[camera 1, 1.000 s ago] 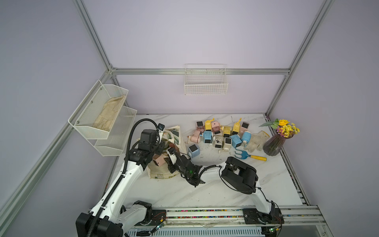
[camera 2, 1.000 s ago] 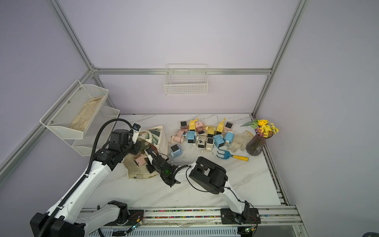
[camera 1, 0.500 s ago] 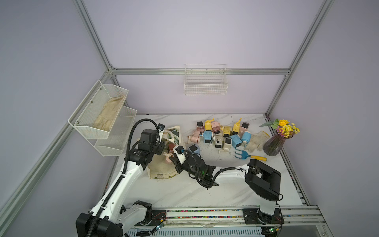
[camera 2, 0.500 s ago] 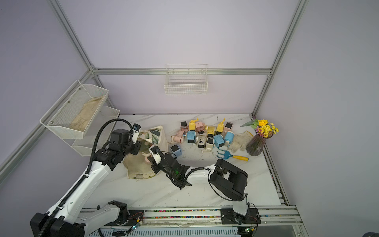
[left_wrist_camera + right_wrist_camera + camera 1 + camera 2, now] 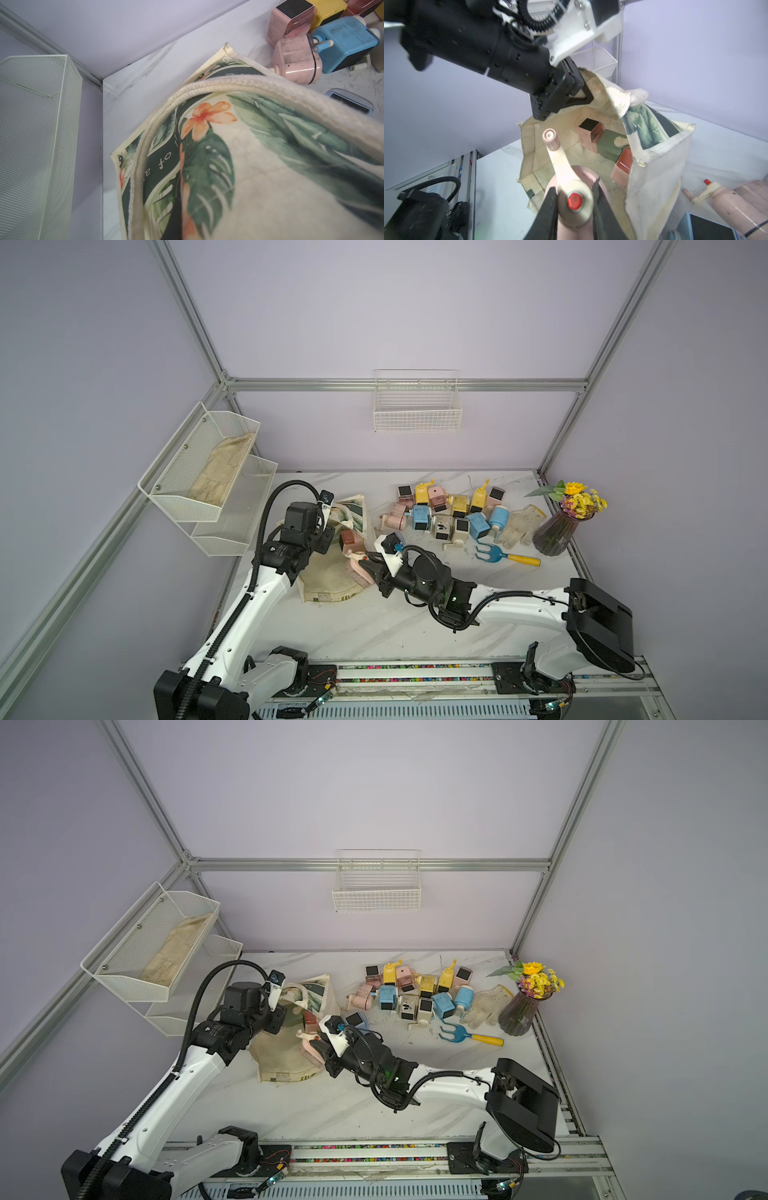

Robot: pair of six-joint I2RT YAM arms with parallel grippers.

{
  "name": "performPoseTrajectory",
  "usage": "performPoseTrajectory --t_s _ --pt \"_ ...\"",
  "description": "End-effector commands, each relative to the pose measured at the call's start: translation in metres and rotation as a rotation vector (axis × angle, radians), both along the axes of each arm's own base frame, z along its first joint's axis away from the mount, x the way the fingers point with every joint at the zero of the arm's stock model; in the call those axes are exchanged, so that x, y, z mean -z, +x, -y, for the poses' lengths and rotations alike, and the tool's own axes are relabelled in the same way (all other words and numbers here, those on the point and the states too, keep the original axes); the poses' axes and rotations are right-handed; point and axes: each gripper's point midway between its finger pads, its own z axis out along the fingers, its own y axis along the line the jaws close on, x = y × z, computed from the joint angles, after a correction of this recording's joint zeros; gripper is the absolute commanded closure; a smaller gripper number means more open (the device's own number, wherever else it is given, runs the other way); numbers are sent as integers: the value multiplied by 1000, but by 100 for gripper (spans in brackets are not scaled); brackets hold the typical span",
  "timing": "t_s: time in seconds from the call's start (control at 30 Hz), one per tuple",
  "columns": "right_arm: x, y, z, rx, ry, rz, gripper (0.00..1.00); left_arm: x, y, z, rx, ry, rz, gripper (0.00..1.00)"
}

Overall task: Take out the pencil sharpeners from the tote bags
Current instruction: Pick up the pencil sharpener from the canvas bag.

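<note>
the cream canvas tote bag with a green leafy print point(image 5: 332, 572) lies on the white marble-patterned table point(image 5: 374, 626), toward its left side, with its mouth facing the right arm. the left gripper point(image 5: 577, 93) is clamped tight on the bag's upper rim and holds the mouth up, as the right wrist view shows. the right gripper point(image 5: 574, 199) has its two black fingers point(image 5: 548, 205) pressed narrow against a pink boxy plastic crank sharpener point(image 5: 357, 568), gripping it at the cream hub of its crank, right at the bag's mouth. inside the bag lie a pink sharpener with a black square face point(image 5: 588, 129), a green sharpener point(image 5: 609, 145) touching it, and another pink one with a red drawer point(image 5: 623, 164). a cluster of pink, yellow, blue and beige sharpeners point(image 5: 449, 510) sits on the table's far side, near a dirty white glove point(image 5: 519, 524), a blue hand rake with a yellow handle point(image 5: 505, 556) and a purple vase of yellow flowers point(image 5: 557, 531).
</note>
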Motion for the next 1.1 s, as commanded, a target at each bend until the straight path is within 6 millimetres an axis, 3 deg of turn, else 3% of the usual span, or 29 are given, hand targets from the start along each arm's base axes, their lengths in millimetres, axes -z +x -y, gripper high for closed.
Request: performPoseTrajectory --t_s 0.0,0.13,0.27,0.43,0.5,0.63,0.83,1.07 --pt "-33 -1 21 37 54 25 100 -38 10 0 -34 -40 103 100" --pt "-46 18 54 142 84 0 100 -39 10 0 -34 -40 104 100" --pt "-34 52 85 249 84 -67 100 -38 10 -1 -36 -41 104 100" --pt "3 99 110 403 43 -175 100 -38 10 0 -32 -45 103 100" --pt "32 119 117 464 4 -238 100 -39 9 0 -33 -46 103 100" --pt "70 147 135 544 1 -349 100 -38 9 0 -33 -42 103 100" --pt "110 165 146 596 -28 -440 100 -38 10 1 -29 -45 101 100" --pt "131 172 133 575 -43 -494 100 -37 10 1 -27 -46 98 100"
